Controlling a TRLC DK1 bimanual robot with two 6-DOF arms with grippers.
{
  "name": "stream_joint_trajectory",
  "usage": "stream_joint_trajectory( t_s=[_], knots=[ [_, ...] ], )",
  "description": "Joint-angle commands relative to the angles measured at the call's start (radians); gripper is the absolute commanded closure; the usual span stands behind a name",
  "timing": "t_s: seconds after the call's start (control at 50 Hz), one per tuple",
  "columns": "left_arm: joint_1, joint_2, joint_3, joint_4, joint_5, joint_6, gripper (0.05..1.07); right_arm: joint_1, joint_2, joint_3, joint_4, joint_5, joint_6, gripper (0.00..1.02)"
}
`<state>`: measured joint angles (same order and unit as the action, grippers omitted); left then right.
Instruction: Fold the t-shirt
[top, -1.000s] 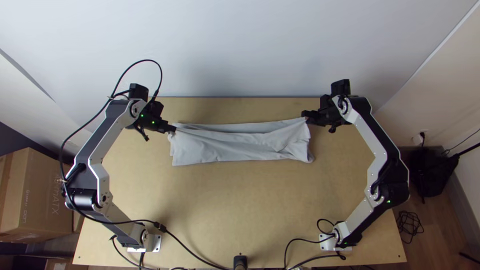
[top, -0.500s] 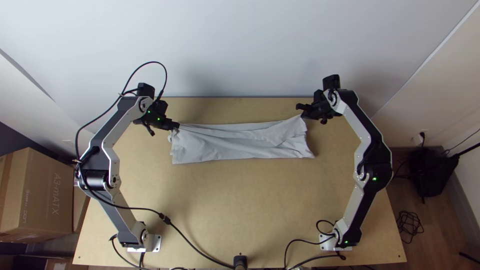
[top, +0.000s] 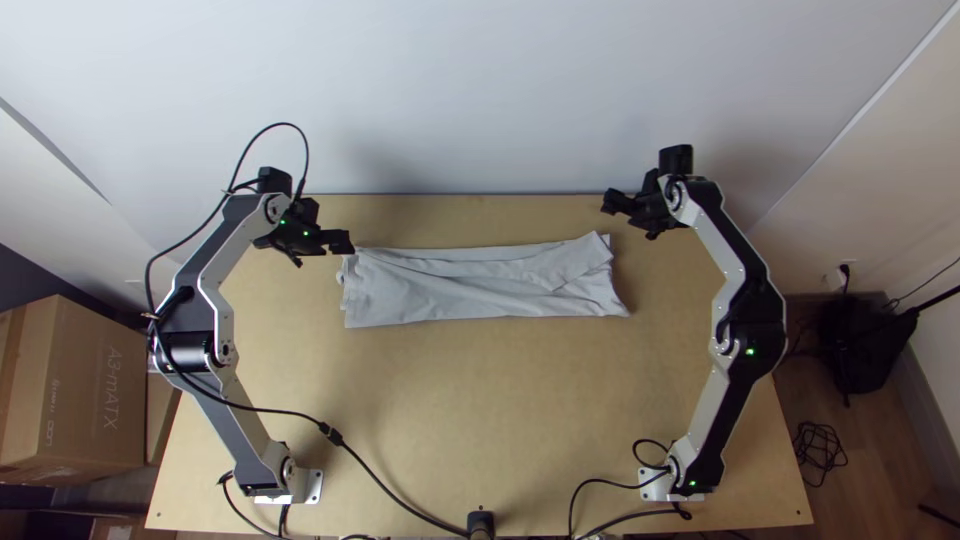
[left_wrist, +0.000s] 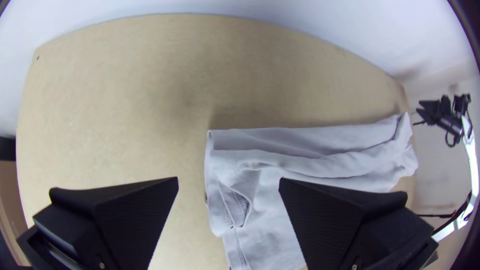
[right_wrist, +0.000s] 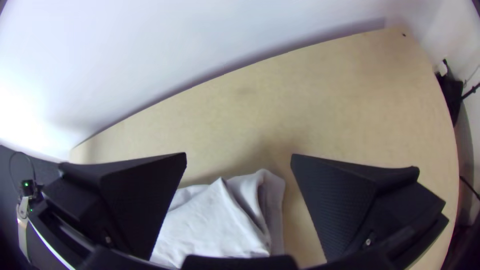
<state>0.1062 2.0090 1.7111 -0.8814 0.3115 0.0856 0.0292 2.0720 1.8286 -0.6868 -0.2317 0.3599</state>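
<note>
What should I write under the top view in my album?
Left gripper and right gripper, both open, near the narrow grey t-shirt.

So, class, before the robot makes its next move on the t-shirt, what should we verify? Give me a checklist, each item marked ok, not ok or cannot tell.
1. Left gripper open: ok, its fingers are wide apart.
2. Right gripper open: ok, fingers also apart.
3. T-shirt resting on the wooden table: ok, in a long strip across its far half.
4. Strip smooth: not ok, creases run along it.
5. Strip's right end square: not ok, its far corner juts up in a peak.
6. Layers stacked evenly throughout: cannot tell, the inner ones are hidden.
</note>
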Motion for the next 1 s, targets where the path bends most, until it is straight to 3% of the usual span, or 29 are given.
stream_joint_trajectory(
  t_s=[0.0, 0.1, 0.28, 0.36, 0.48, 0.66, 0.98],
  knots=[
    [0.041, -0.033, 0.001, -0.047, 0.077, -0.046, 0.09, -0.018, -0.121, -0.069, 0.010, -0.021, 0.070, 0.03],
    [0.064, -0.049, -0.048, -0.044, 0.126, -0.046, 0.09, -0.048, -0.168, -0.101, 0.006, -0.182, 0.172, 0.03],
    [0.089, -0.041, -0.105, -0.024, 0.181, -0.052, 0.09, -0.117, -0.204, -0.104, -0.010, -0.594, 0.372, 0.03],
    [0.099, -0.026, -0.125, -0.011, 0.248, -0.052, 0.09, -0.127, -0.217, -0.101, -0.008, -0.679, 0.402, 0.03],
    [0.101, 0.010, -0.131, 0.002, 0.262, -0.067, 0.09, -0.135, -0.236, -0.100, -0.008, -0.785, 0.427, 0.03],
    [0.093, 0.045, -0.137, 0.053, 0.261, -0.099, 0.09, -0.135, -0.265, -0.094, -0.008, -0.839, 0.441, 0.04],
    [0.006, 0.109, -0.117, 0.084, 0.239, -0.138, 0.09, -0.123, -0.306, -0.088, -0.008, -0.845, 0.445, 0.04]
  ],
)
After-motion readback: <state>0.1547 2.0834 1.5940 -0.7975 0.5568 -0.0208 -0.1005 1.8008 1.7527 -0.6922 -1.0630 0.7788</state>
